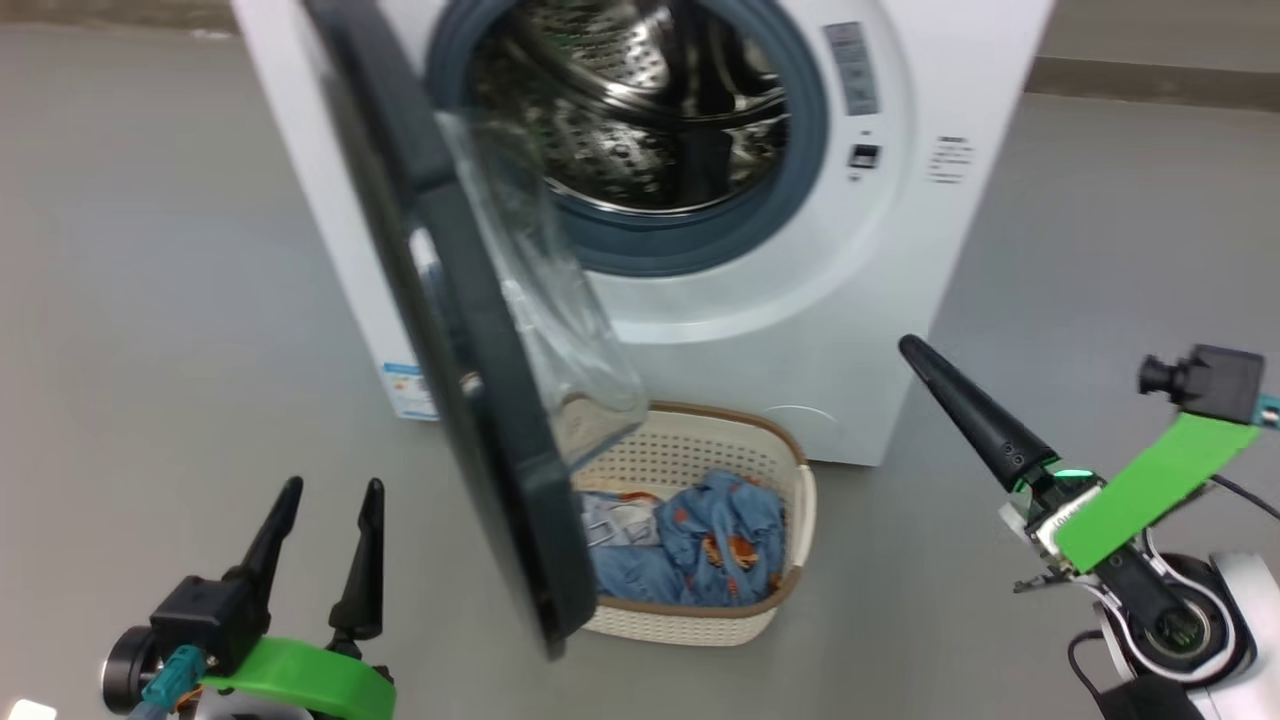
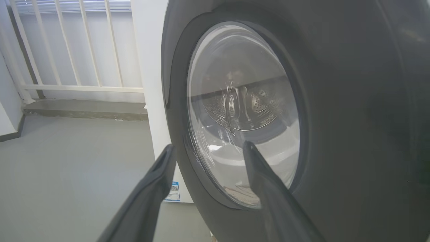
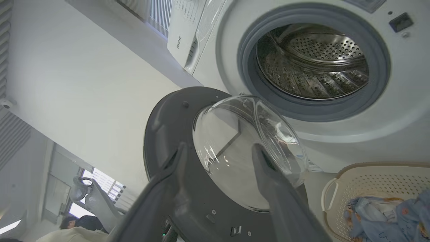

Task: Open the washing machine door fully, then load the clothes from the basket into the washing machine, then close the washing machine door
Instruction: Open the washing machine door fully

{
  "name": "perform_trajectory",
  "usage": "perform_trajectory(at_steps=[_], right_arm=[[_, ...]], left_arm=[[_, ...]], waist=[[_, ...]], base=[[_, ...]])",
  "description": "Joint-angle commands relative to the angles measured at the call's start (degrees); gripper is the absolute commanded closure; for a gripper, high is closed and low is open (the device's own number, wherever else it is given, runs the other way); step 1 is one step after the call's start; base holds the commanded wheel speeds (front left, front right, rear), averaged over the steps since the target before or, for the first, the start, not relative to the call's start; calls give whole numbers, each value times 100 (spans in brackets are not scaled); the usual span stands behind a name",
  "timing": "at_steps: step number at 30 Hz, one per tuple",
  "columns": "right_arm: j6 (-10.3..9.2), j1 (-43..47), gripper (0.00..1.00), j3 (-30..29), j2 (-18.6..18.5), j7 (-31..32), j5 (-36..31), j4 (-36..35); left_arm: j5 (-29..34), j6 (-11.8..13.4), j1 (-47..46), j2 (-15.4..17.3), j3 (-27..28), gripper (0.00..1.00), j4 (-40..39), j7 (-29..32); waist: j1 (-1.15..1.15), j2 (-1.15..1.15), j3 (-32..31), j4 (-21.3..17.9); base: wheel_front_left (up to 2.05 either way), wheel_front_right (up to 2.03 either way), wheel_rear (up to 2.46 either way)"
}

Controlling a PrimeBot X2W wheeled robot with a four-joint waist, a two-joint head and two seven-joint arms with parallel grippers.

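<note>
Two tools hang free, each spread apart and holding nothing: the left tool [image 1: 328,495] sits low beside the open door [image 1: 470,380], and the right tool [image 3: 219,150] faces the door's inner glass. The washing machine [image 1: 860,300] stands behind. The clothes [image 1: 720,540] lie in the basket [image 1: 803,500] on the floor [image 1: 150,300], just below the door.

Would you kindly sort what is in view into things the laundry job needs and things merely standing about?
For the job: washing machine, washing machine door, basket, clothes.
Just about: white railing, person in the background.
</note>
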Motion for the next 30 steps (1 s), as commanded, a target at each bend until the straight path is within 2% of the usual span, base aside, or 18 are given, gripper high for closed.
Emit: perform_trajectory(at_steps=[1, 3, 4, 8, 15, 16, 19, 23, 30], right_arm=[[57, 78, 0, 149, -115, -368, -219, -291], [57, 197, 0, 241, -245, -786, -481, -375], [57, 197, 0, 241, -245, -786, -481, -375], [57, 463, 0, 459, -490, -1722, -994, -358], [57, 846, 0, 747, -873, -3364, -1951, 186], [57, 919, 0, 712, -917, -3586, -2275, 395], [57, 1009, 0, 489, -825, -3695, -2787, 663], [57, 1091, 0, 37, -494, -3708, -3536, 781], [57, 1118, 0, -248, -163, -3710, -4294, 902]], left_arm=[[0, -9, -81, 63, 255, 0, -189, -37], [13, -9, -58, 50, 302, 0, -214, -37], [13, -9, -58, 50, 302, 0, -214, -37], [37, -9, 2, 32, 411, 0, -278, -37], [64, -9, 81, 24, 524, 0, -362, -37], [68, -9, 87, 27, 547, 0, -384, -37], [75, -9, 100, 24, 573, 0, -415, -37], [86, -9, 114, 19, 590, 0, -446, -37], [104, -9, 108, 7, 545, 0, -457, -37]], waist=[[0, 0, -19, -426], [0, 0, -25, -528], [0, 0, -25, -528], [0, 0, -32, -693], [0, 0, -35, -836], [0, 0, -36, -846], [0, 0, -27, -854], [0, 0, -9, -869], [0, 0, 24, -851]], base=[[0, 0, 0], [0, 0, 0], [0, 0, 0], [0, 0, 0], [0, 0, 0], [0, 0, 0], [0, 0, 0], [0, 0, 0], [0, 0, 0]])
